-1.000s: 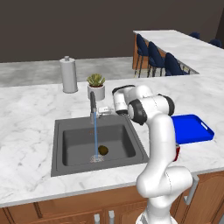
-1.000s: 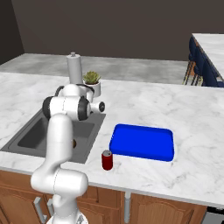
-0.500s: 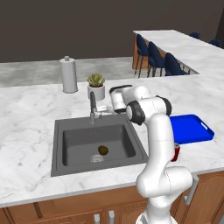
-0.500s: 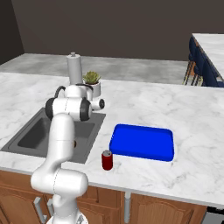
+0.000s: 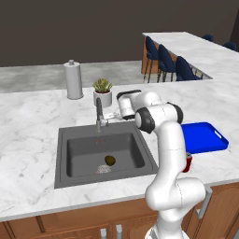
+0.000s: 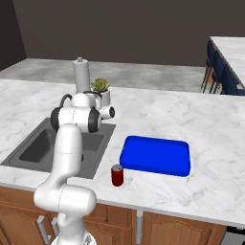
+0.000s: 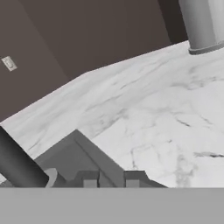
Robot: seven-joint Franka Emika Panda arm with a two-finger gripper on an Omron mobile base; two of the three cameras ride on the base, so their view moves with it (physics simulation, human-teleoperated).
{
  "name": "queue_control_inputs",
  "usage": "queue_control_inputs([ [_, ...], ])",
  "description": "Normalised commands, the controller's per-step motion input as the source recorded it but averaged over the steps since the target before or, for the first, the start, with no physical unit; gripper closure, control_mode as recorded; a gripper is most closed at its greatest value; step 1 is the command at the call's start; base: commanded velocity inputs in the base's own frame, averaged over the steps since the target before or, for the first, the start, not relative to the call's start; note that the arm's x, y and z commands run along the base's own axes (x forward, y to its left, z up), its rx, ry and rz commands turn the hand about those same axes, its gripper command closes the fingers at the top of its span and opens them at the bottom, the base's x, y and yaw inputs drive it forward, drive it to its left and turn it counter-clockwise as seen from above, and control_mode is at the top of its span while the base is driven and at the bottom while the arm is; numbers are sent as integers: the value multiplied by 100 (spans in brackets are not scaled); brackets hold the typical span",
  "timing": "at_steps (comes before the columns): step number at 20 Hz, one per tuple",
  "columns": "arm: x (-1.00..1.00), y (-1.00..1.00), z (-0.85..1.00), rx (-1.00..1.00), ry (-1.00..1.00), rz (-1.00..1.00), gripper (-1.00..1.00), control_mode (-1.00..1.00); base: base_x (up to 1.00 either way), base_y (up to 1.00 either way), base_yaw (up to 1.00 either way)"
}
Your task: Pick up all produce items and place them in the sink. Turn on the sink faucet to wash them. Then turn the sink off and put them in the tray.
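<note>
A white marble counter [image 5: 32, 135] runs through a dark kitchen, and blue chairs [image 5: 164, 60] stand at a second counter behind. The sink [image 5: 77, 154] is set into the counter in front of the robot. One small brown-olive produce item [image 5: 109, 160] lies on the sink floor, just beside the round drain [image 5: 102, 169]. No water runs from the faucet [image 5: 99, 112], which stands at the back edge of the sink.

The arm reaches to the left across the back of the sink, and the gripper [image 5: 111, 115] is right at the faucet, near its base and side lever. The fingers [image 7: 90, 178] stand close together, almost shut, and nothing is held between them. Whether they touch the lever cannot be told.

Behind the faucet a succulent [image 5: 102, 86] stands in a white pot, and a paper-towel roll [image 5: 73, 80] stands further to the left. The blue tray [image 6: 155, 156] lies on the counter to the right of the sink, with nothing on it. A small red can [image 6: 117, 175] stands near the front edge of the counter, just beside the tray.
</note>
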Motion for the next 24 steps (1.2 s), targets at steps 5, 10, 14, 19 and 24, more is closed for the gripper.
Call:
queue_control_inputs([
  [5,0,-20,19,0,-14,9,-100,-100,0,0,0],
  [10,-8,-28,32,0,-15,9,-100,-100,0,0,0],
  [14,-20,-13,49,0,-17,9,-100,-100,0,0,0],
  [19,-37,-1,59,-1,-14,4,-100,-100,0,0,0],
  [24,-65,-4,57,-2,-8,0,-100,-100,0,0,0],
])
